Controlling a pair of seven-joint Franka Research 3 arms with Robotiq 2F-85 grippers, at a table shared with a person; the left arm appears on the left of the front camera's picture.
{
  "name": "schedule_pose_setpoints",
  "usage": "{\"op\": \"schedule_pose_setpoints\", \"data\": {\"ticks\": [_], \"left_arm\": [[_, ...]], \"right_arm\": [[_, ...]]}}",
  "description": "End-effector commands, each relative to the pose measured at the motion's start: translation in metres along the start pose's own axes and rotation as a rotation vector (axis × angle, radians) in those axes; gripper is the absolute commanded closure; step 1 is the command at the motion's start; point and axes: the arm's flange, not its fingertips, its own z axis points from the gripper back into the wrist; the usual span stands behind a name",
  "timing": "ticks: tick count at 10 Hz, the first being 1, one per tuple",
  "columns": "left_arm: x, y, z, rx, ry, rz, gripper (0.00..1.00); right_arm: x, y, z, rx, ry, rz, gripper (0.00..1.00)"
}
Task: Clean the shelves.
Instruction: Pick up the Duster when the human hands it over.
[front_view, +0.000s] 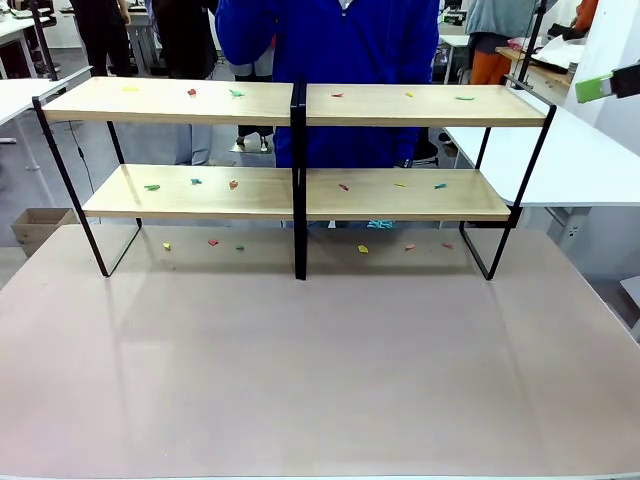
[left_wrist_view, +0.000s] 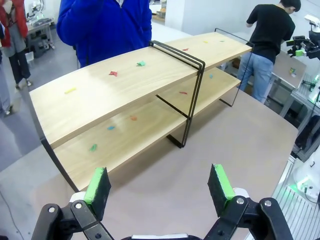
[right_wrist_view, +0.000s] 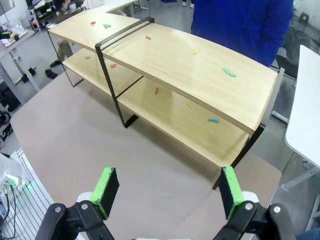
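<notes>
In the front view, the shelves (front_view: 200, 100), two long light-wood boards in a thin black metal frame, are seen standing on the far half of the grey-brown table top (front_view: 320, 380), with a person in a blue top (front_view: 330, 40) just behind. Small coloured scraps (front_view: 236, 93) are scattered over both boards and on the table under the rack.

In the left wrist view, the left gripper (left_wrist_view: 159, 190) is held above the table near one end of the shelves (left_wrist_view: 100, 95), its green pads spread wide and nothing between them.

In the right wrist view, the right gripper (right_wrist_view: 168, 192) is likewise spread and empty near the other end of the shelves (right_wrist_view: 200, 65).

The scraps look thin and flat. Each is probably best approached from straight above and pinched at the board's surface. For the lower board, a low sideways entry is likely needed so that the frame is not struck.
</notes>
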Motion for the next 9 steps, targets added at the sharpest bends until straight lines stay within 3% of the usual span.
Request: {"op": "schedule_pose_setpoints", "data": {"ticks": [1, 9], "left_arm": [[0.0001, -0.0002, -0.0016, -0.008, -0.002, 0.005, 0.00], [0.0001, -0.0002, -0.0016, -0.008, -0.002, 0.005, 0.00]], "right_arm": [[0.0002, 0.0012, 0.0003, 0.008, -0.003, 0.008, 0.00], [0.0002, 0.0012, 0.0003, 0.008, -0.003, 0.008, 0.00]]}}
